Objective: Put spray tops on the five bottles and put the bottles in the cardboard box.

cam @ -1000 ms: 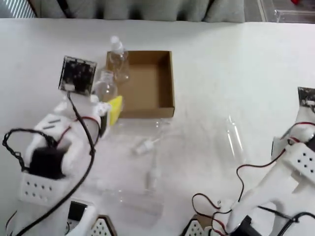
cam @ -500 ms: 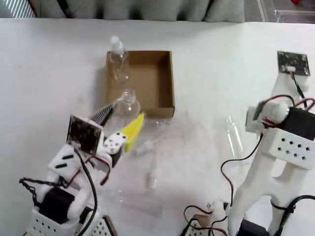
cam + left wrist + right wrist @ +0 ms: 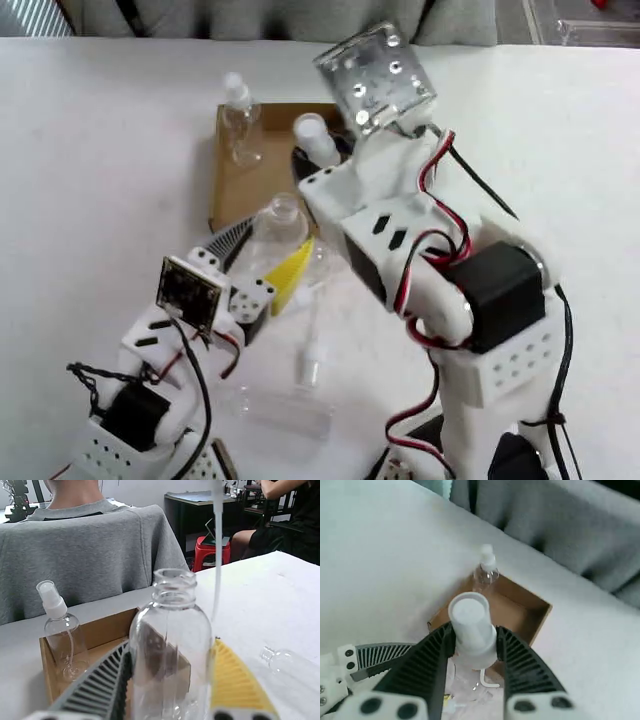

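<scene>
your left pincer [image 3: 268,243] is clamped on a bottle [image 3: 278,222], with a ribbed grey finger [image 3: 95,690] and a ribbed yellow finger [image 3: 235,685] pressing its round sides. the bottle is smooth clear plastic with a rounded shoulder and a threaded, open neck. it stands upright, mouth up, held at the near wall of the box [image 3: 232,185].

your right pincer [image 3: 472,631] grips a top [image 3: 469,612] between two black ribbed fingers. the top is white plastic, a stubby cylinder with a flat round cap facing up. in the high view it sits over the box, just beyond the bottle. its thin clear tube [image 3: 217,555] hangs straight down, so its long axis is vertical. the tube passes beside the bottle's neck, not into it.

the box is plain brown cardboard, square, shallow and open at the top. in its far left corner a capped bottle [image 3: 240,120] stands upright, clear-bodied with a white top.

on the white desk [image 3: 100,150], nearer the arms, a loose top [image 3: 310,365] lies flat with its tube pointing toward the box. just beyond it, toward the arm bases, a clear lying bottle [image 3: 285,410] rests on its side, long axis across the desk.
</scene>
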`<state>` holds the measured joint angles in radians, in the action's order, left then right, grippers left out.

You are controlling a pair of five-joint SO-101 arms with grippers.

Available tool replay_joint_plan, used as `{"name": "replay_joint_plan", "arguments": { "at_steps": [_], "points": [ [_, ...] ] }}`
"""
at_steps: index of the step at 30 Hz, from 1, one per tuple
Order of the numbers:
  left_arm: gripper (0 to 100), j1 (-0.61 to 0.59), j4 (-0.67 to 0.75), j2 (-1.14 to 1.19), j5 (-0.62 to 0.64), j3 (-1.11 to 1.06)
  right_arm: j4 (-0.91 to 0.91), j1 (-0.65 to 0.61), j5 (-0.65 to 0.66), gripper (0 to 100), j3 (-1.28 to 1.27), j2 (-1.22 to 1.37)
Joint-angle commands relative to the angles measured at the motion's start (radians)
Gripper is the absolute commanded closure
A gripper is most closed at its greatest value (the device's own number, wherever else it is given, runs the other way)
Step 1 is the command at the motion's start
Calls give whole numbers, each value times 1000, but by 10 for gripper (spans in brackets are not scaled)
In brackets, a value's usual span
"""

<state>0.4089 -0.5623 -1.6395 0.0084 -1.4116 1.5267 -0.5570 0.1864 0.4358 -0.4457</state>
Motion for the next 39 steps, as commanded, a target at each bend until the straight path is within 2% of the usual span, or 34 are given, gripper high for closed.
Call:
{"name": "replay_joint_plan", "arguments": {
  "at_steps": [1,5,10,15,30,39],
  "points": [
    [940,8,64,-16,-2,-32,-48,-24,46,982,43,-44],
    [940,18,124,-12,-3,-61,-154,-25,46,982,43,-99],
    [940,10,126,-12,-3,-68,-285,-30,46,982,38,-168],
    [940,16,124,-12,-3,-69,-200,-84,49,981,-18,-239],
    [940,10,132,-12,-9,-89,-269,-99,43,981,-158,-288],
    [940,8,132,-12,-9,-91,-274,-193,-31,981,-178,-288]
  ]
}}
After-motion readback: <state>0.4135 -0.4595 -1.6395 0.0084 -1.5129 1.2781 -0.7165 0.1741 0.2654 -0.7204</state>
